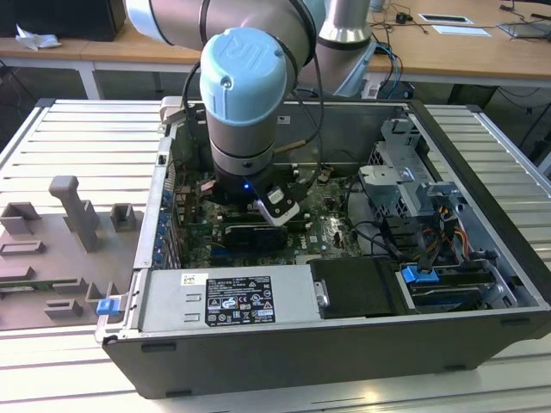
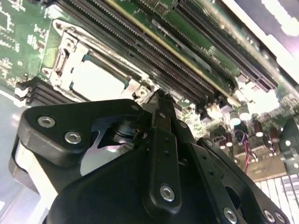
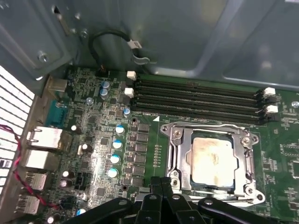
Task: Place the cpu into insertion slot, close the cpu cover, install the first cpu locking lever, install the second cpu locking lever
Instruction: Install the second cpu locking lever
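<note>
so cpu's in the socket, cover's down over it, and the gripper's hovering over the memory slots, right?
Not the last part. In the first wrist view the gripper sits at the edge of the cpu cover, beside the cpu, not over the memory slots. The rest holds.

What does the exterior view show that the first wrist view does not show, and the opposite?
The exterior view alone shows the computer case from outside, the arm reaching into it, the slatted table and grey fixtures at that view's left. The first wrist view alone shows the cpu lying in the insertion slot with the cpu cover framing it, plus the memory slots beside it. Both show the green motherboard and the end effector just above it.
</note>
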Tool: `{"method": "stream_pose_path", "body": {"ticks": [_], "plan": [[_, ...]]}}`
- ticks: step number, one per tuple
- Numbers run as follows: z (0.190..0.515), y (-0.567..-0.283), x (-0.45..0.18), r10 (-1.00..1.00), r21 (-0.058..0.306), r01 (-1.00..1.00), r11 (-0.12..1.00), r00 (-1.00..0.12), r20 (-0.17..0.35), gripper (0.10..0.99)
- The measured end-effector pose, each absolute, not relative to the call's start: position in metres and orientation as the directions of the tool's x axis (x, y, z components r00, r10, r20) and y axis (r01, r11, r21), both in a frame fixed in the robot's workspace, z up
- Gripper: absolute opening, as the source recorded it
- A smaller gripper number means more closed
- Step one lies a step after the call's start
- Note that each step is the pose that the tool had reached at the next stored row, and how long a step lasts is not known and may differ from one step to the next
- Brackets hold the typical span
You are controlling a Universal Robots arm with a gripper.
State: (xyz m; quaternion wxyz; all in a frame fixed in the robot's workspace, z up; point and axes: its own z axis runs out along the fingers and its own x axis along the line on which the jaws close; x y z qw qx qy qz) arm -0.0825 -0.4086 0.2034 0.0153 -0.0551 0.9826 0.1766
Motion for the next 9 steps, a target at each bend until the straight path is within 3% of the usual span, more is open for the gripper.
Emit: {"method": "stream_pose_path", "body": {"ticks": [9], "plan": [[0.222,-0.409,-0.083,-0.103,0.346,-0.114,0.931,-0.993,-0.05,0.106]]}}
